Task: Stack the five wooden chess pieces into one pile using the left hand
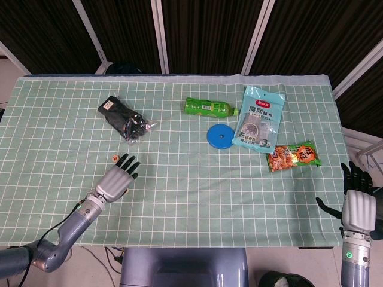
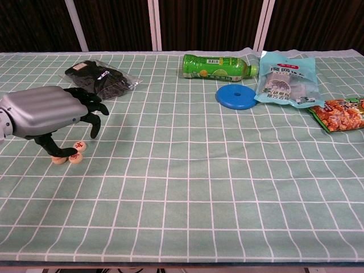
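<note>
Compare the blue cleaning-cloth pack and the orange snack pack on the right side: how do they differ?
The blue cleaning-cloth pack is clearly larger than the orange snack pack. The blue one lies further back, beside the blue disc; the orange one lies nearer the front, close to the table's right edge. The blue pack runs lengthwise away from the robot, the orange one runs crosswise. Both lie flat on the checked cloth, apart from either hand.
</note>
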